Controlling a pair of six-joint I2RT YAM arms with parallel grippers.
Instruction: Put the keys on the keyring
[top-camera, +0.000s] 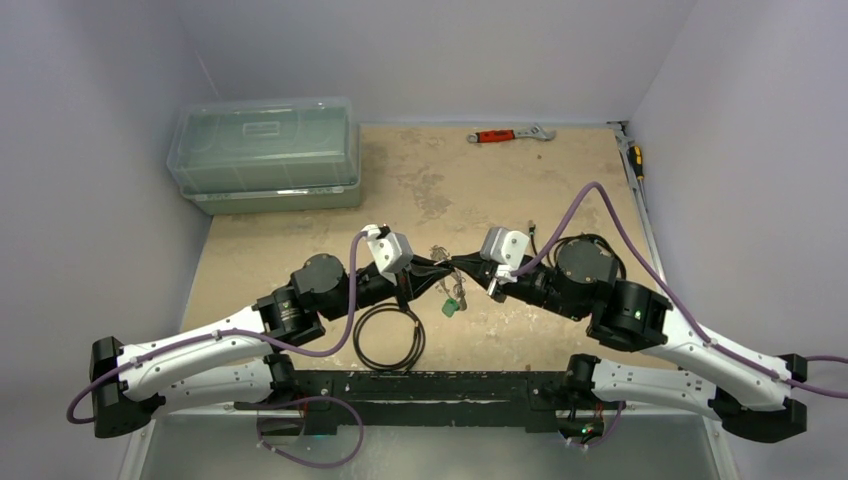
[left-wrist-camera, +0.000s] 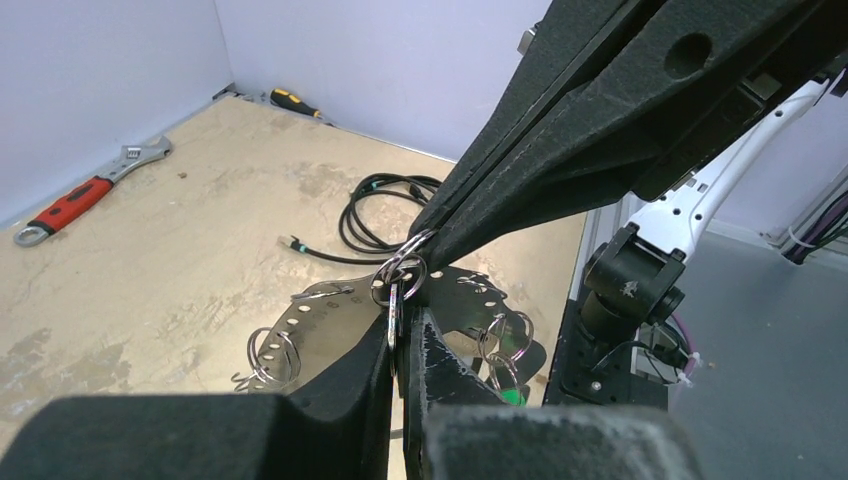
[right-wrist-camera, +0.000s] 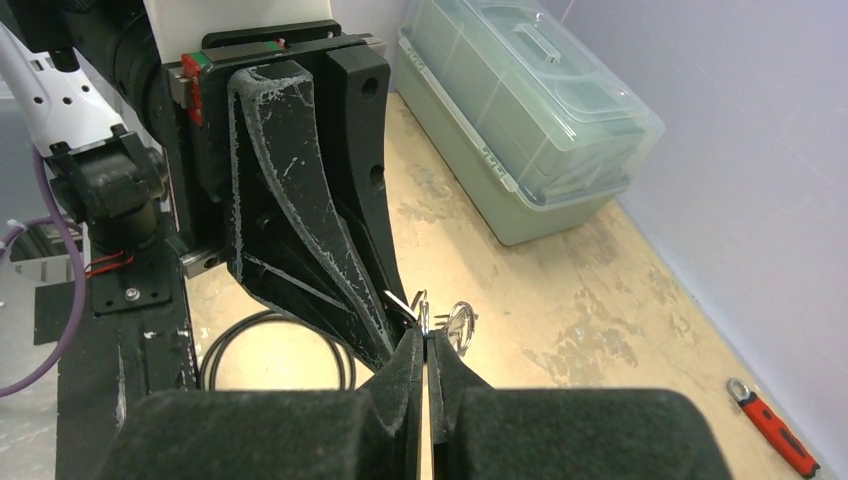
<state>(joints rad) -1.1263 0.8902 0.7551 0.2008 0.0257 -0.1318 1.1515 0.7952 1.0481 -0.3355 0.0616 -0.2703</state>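
Both grippers meet tip to tip above the table's middle. In the left wrist view my left gripper is shut on a thin flat silvery key that hangs from a small split ring. My right gripper is shut on that ring from above, which also shows in the right wrist view. The keyring looks like a gripper-wide curved silvery band with a row of holes. It arches under the tips and carries more small rings and a green piece. From above, the keys and the green piece are tiny.
A black cable coil lies under the left forearm, and another black cable by the right arm. A red-handled wrench lies at the back. A clear lidded box stands at the back left. A screwdriver lies along the right wall.
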